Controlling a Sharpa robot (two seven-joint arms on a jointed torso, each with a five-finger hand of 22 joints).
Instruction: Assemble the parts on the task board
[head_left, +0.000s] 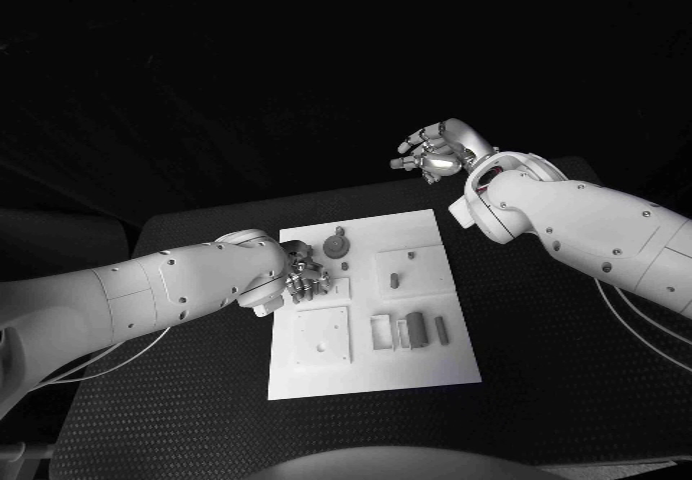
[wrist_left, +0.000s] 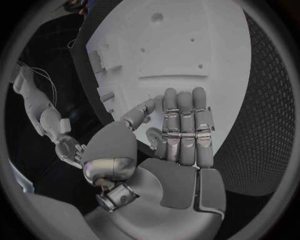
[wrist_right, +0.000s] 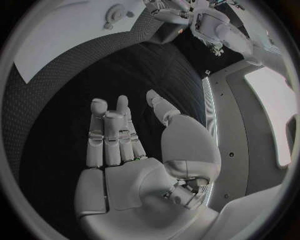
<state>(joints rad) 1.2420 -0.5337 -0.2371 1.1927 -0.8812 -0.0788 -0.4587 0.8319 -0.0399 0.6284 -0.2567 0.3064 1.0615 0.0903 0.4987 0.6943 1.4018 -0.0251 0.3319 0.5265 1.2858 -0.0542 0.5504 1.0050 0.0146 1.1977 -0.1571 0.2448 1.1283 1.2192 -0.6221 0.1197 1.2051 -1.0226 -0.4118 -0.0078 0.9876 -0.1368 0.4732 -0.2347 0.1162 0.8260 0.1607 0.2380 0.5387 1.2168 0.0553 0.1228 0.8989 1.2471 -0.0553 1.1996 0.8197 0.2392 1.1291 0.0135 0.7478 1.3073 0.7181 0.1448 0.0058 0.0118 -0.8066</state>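
The white task board (head_left: 433, 235) lies in the middle of the table. On it are grey parts: a round knobbed piece (head_left: 336, 243) at the far left, a small piece (head_left: 397, 280) in a square recess, and upright blocks (head_left: 415, 328) in slots near the front. My left hand (head_left: 303, 276) hovers over the board's left edge, fingers straight and together (wrist_left: 182, 125), holding a small grey peg. My right hand (head_left: 434, 150) is raised beyond the board's far right corner, fingers stretched out (wrist_right: 112, 135), empty.
A square plate with small holes (head_left: 323, 335) sits on the board's front left. The board (wrist_left: 187, 45) spreads beyond the left hand's fingers. The right wrist view shows the board (wrist_right: 62, 35), its knob (wrist_right: 115, 12) and dark textured table (wrist_right: 75, 100).
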